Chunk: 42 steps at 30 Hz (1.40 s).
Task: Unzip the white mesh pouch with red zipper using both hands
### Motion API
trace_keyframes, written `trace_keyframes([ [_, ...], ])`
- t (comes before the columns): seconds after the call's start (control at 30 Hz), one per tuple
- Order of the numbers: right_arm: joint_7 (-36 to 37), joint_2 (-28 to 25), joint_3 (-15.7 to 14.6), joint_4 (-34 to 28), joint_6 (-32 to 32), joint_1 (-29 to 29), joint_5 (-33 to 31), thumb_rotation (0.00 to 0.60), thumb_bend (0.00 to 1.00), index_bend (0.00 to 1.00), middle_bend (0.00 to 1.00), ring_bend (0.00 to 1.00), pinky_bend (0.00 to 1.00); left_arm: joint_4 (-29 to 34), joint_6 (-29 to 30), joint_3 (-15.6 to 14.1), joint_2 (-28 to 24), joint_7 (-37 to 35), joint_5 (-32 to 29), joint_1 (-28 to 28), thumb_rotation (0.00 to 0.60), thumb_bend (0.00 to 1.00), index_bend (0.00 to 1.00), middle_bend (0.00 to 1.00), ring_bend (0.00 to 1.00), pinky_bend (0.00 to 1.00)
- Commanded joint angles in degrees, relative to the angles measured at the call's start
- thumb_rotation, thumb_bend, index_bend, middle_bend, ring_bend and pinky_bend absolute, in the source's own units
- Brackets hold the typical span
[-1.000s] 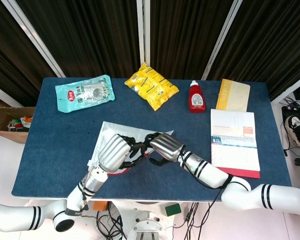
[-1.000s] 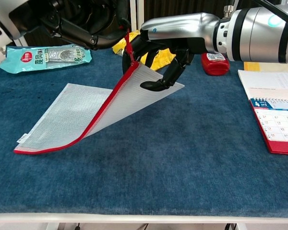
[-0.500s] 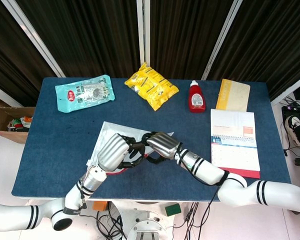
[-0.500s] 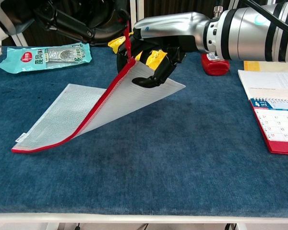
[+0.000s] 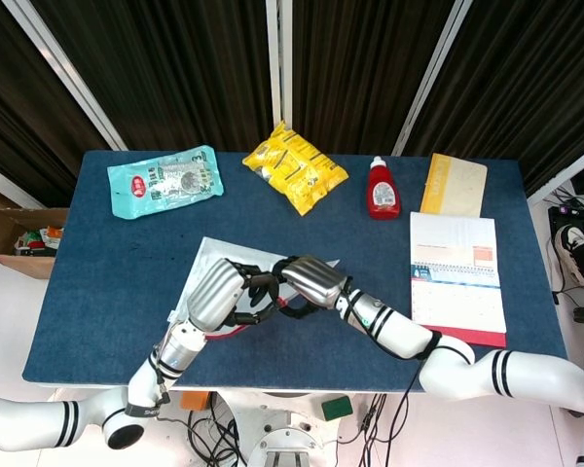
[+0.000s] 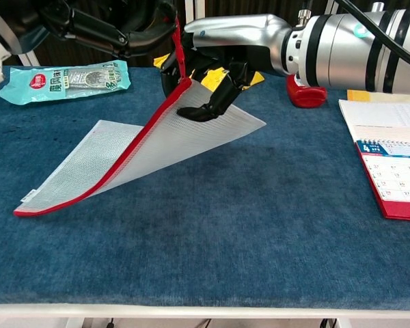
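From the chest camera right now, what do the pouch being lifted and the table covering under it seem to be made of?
The white mesh pouch looks like flexible woven plastic mesh: a fine grid shows and it bends where it is lifted. Its red zipper edge seems to be fabric tape, matte. The table covering looks like dark blue felt or short-pile carpet, fuzzy and without shine.

Translucent white mesh pouch (image 6: 150, 143) with red fabric edging; matt blue napped tablecloth (image 6: 260, 225); glossy silver hand (image 6: 225, 41).
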State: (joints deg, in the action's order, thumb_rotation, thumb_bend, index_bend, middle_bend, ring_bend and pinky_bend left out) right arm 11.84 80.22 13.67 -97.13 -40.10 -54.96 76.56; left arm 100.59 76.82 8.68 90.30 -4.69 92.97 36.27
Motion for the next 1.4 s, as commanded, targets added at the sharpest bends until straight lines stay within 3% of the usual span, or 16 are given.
trace_keyframes([
  [0.03,1.5,0.3,0.1,0.3,-1.1,0.6,0.2,0.6,0.45,0.75,0.56,0.3,0.33,-1.1,0.9,-0.7,0.9,-0.2,0.0,-0.9,0.6,0.45,0.59,0.79,0.72,0.85],
  [0.67,0.8,0.6,2.6,-1.9,-7.3,2.7,-5.7,0.6,0.52,0.81,0.57,0.33,0.33,-6.2,3.7,-2.2,5.7,-4.8,-3.3,-5.6,0.6,0.46,0.59,0.78,0.71,0.85],
  [1.4,-1.1,0.1,4.4,-4.5,-10.4,3.9,-9.0,0.6,0.53,0.82,0.57,0.33,0.33,-11.4,4.4,-2.7,7.9,-2.8,-1.9,-7.1,0.6,0.46,0.59,0.77,0.71,0.85],
])
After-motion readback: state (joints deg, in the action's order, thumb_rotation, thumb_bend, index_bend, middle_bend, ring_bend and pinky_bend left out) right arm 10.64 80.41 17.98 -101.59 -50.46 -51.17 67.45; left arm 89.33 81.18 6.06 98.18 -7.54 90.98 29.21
